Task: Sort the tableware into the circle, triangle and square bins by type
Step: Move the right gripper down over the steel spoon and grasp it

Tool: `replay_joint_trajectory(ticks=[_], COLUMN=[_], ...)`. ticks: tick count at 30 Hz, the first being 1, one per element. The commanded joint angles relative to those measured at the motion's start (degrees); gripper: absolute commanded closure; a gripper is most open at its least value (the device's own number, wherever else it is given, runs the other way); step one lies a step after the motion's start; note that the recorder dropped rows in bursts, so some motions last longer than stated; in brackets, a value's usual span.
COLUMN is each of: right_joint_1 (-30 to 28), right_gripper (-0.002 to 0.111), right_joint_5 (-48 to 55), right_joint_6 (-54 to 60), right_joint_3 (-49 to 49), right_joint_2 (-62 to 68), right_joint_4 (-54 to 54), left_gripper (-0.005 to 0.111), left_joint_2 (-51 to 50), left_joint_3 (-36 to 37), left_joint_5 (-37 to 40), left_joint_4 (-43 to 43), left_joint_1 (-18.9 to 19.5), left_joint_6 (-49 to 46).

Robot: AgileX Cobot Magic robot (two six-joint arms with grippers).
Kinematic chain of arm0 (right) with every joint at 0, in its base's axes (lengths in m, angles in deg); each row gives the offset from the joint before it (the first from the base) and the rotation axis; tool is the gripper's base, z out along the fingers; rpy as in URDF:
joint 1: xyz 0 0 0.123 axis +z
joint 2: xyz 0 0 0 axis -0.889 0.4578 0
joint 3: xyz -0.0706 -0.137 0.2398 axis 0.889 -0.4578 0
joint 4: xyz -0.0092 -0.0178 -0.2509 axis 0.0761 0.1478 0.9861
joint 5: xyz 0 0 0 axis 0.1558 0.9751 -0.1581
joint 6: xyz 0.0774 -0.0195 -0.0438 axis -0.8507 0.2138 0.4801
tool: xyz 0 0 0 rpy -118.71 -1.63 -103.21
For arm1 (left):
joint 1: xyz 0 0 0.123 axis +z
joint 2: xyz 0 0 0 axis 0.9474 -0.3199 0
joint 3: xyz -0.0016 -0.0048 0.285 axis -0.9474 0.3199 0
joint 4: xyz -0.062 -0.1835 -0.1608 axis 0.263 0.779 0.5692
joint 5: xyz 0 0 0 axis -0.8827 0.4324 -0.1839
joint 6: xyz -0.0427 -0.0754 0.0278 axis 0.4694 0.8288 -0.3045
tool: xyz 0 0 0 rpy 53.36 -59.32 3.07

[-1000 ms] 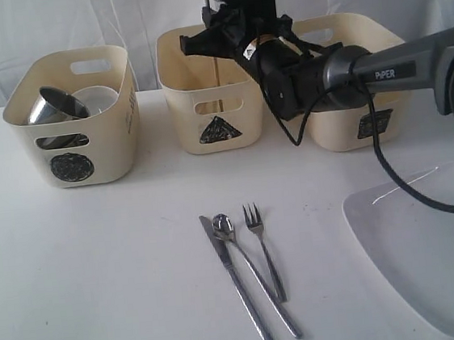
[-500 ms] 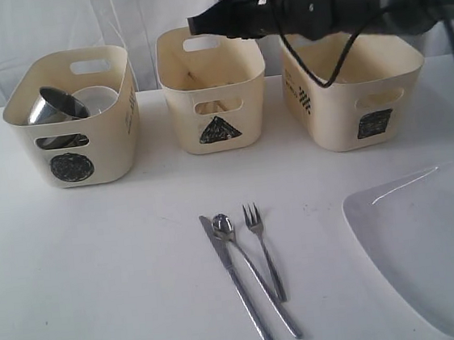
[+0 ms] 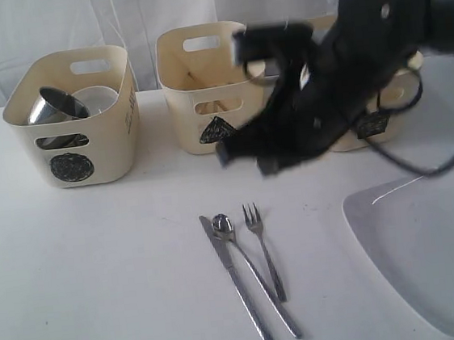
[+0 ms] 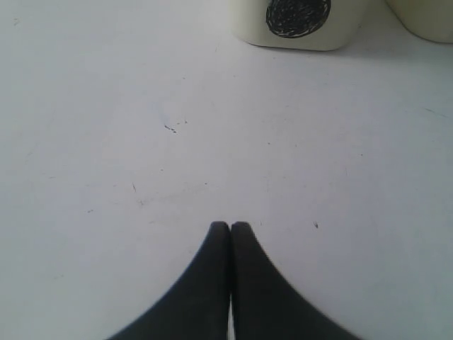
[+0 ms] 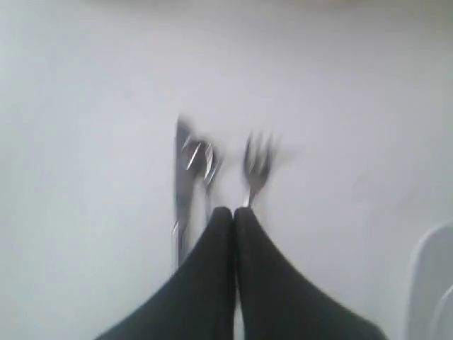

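knife (image 3: 238,286), spoon (image 3: 259,284), fork (image 3: 267,255) lie parallel (mug (image 3: 54,105) binned)

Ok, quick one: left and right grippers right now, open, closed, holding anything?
Left gripper: closed, holding nothing.
Right gripper: closed, holding nothing.

Left to right — knife (image 3: 235,279), spoon (image 3: 261,284), fork (image 3: 267,255), plate (image 3: 430,246).

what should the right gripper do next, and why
Probably open its jaws before descending: the right gripper is shut and empty, and hangs over the steel knife, steel spoon and steel fork lying side by side on the white table.
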Motion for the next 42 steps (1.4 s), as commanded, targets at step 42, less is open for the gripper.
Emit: replay_joint_trajectory(ticks=[42], right_joint_1=[5.4], right_gripper=[0.071], right_joint_5=[11.9], right_joint_6=[5.6], right_joint_3=[14.1], right_joint_2=[28.1], right_joint_4=[3.7], left_gripper=[0.107], left_joint_2=[0.2], left_joint_3=[0.2], left_joint_5=[-0.1], left_joint_4=[0.3], left_joint_1=[-0.4], left_joint_6=[0.0])
